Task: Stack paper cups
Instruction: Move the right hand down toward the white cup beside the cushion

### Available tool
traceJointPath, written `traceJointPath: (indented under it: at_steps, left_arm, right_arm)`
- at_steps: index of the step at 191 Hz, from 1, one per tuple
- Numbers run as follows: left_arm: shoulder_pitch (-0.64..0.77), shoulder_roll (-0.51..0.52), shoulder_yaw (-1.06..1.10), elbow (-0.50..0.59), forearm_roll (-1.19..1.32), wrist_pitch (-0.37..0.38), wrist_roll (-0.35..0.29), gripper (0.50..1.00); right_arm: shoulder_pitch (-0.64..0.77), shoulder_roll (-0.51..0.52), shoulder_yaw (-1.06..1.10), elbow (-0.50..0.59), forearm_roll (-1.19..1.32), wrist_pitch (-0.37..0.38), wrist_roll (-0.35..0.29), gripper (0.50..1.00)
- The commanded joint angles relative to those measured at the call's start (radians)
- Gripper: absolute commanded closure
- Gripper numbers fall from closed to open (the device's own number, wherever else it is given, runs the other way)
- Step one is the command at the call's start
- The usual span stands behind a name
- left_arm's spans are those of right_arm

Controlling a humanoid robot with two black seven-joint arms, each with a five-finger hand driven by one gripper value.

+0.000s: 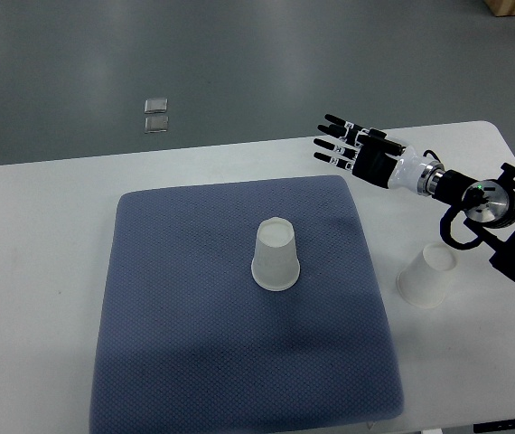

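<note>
Nearest of all is the blue mat [203,362], spread over the white surface [32,271] and reaching almost to its front edge. One paper cup [276,256] stands upside down near the middle of the mat. A second cup [426,276] sits off the mat to the right on the bare surface, also bottom up and leaning a little, partly tucked under the robot's forearm.

Nothing is stacked yet, so this looks like the very start: a cup has to be picked up first. The right hand [352,146] hangs over the far right corner of the mat, well apart from both cups, with its arm reaching in from the right edge. Its fingers [334,120] are spread and straight, pointing left, holding nothing (palm turned roughly downward, as far as I can judge). The next move, I reckon, calls for bringing that hand back toward the nearer cup and closing gently round its thin wall. No left arm shows.
</note>
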State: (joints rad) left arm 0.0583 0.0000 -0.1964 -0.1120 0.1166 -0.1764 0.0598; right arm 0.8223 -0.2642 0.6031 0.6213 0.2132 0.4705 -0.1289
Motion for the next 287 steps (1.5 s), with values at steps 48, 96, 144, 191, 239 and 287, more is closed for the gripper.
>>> traceJointPath:
  at_steps: [48, 96, 144, 191, 239, 287]
  left_arm:
    - [-0.002, 0.000, 0.000, -0.002, 0.000, 0.000, -0.002, 0.500]
    - [-0.003, 0.000, 0.000, 0.009, 0.000, 0.000, -0.002, 0.500]
    - [-0.003, 0.000, 0.000, 0.002, 0.000, 0.000, -0.002, 0.500]
    - [-0.003, 0.000, 0.000, 0.005, 0.000, 0.000, -0.002, 0.500]
    - [-0.003, 0.000, 0.000, 0.005, 0.000, 0.000, -0.002, 0.500]
    - [-0.003, 0.000, 0.000, 0.003, 0.000, 0.000, -0.002, 0.500]
  right_arm:
    - [0.004, -0.001, 0.000, 0.000, 0.000, 0.002, -0.002, 0.579]
    - [0.009, -0.010, -0.003, 0.003, -0.003, -0.003, -0.003, 0.579]
    - [0.027, -0.050, 0.003, 0.001, -0.101, 0.002, -0.002, 0.579]
    - [0.031, -0.090, 0.015, 0.001, -0.106, 0.037, -0.005, 0.581]
    - [0.055, -0.158, 0.004, 0.003, -0.267, 0.117, -0.005, 0.579]
    - [0.103, -0.273, 0.015, 0.017, -0.515, 0.140, -0.003, 0.579]
